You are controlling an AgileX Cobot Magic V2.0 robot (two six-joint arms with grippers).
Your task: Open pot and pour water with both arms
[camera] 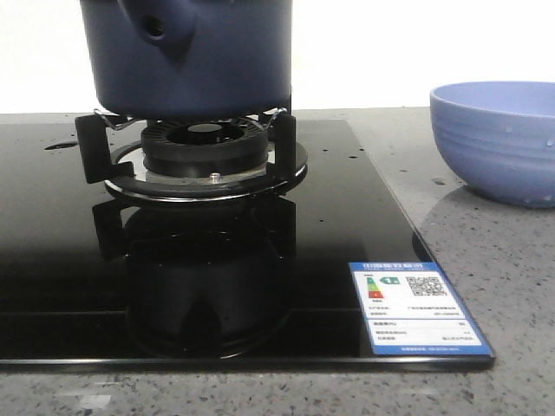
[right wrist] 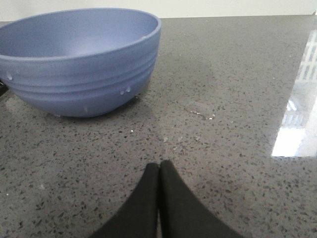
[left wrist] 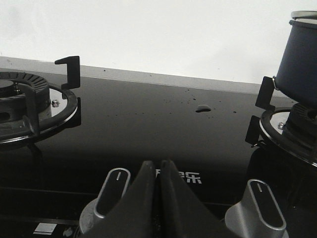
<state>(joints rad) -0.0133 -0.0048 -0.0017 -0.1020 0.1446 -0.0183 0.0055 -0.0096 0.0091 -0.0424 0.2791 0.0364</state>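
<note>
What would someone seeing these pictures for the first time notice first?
The large dark navy-blue matte pot dominates, sitting on the black burner grate of the glossy black glass stovetop. To its right, on the speckled grey stone counter, stands a periwinkle-blue ribbed bowl beaded with droplets. Both tools, left and right, are shut and empty.

Open worktop [camera: 486, 260] between pot [camera: 186, 56] on burner stand [camera: 199, 152] and bowl [camera: 499, 139]; clear glass hob [left wrist: 148, 129] between burners.

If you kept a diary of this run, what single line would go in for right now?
pot: on right burner, lid on | bowl: on counter, right of hob | left gripper: shut, empty, above knobs | right gripper: shut, empty, near bowl
</note>
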